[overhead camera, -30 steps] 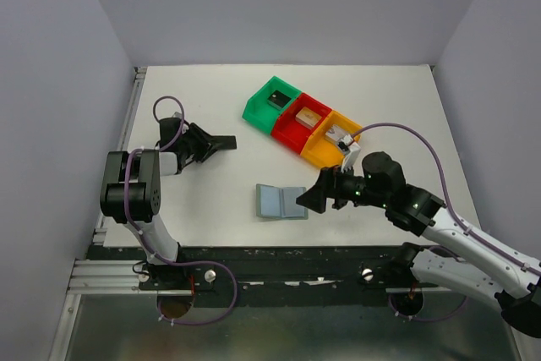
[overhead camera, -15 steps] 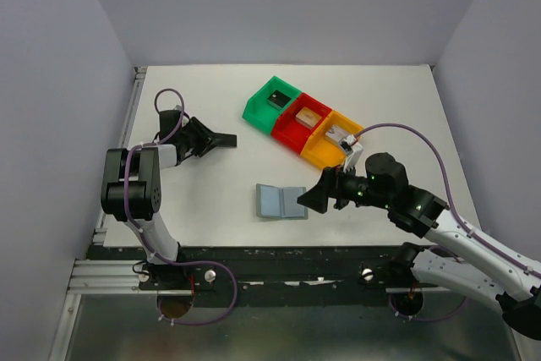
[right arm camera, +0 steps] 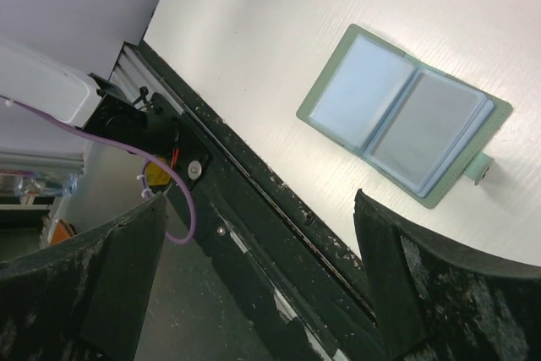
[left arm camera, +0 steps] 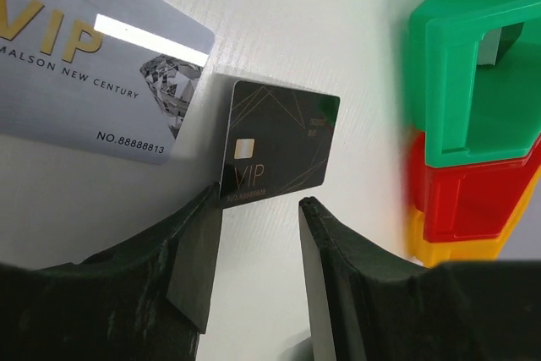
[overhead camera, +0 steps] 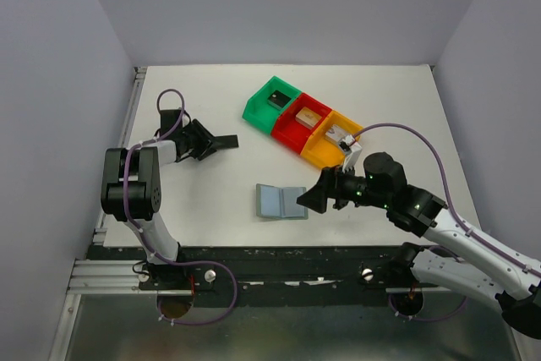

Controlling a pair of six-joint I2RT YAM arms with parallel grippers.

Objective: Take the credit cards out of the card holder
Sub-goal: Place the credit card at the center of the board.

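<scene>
Card holder [overhead camera: 281,202] lies opened flat on the white table [overhead camera: 211,90], near the front edge, both grey-blue panels facing up. Right gripper [overhead camera: 303,200] hangs at the holder's right edge. The right wrist view shows its two fingers [right arm camera: 110,293] spread wide with nothing between them, and the holder lying clear of both.

Left gripper [overhead camera: 230,141] sits low at the left of the table, pointing toward the row of bins, well apart from the holder. Its wrist view shows the jaws partly parted, with bare white surface between the pads. Black card [left arm camera: 279,145] lies just beyond the fingertips, its near left corner at the tip of one finger; contact there cannot be confirmed. Silver card [left arm camera: 93,82], printed VIP, lies just beside the black card, on its left in that view. Only the black card can be made out in the overhead view.

Green bin [overhead camera: 254,112], red bin [overhead camera: 286,135] and orange bin [overhead camera: 319,156] stand touching in a diagonal row behind the holder. Each contains one small flat piece: dark piece [overhead camera: 277,99] in green, tan piece [overhead camera: 308,115] in red, pale piece [overhead camera: 341,134] in orange. All are card-like in outline but too small to identify further.
</scene>
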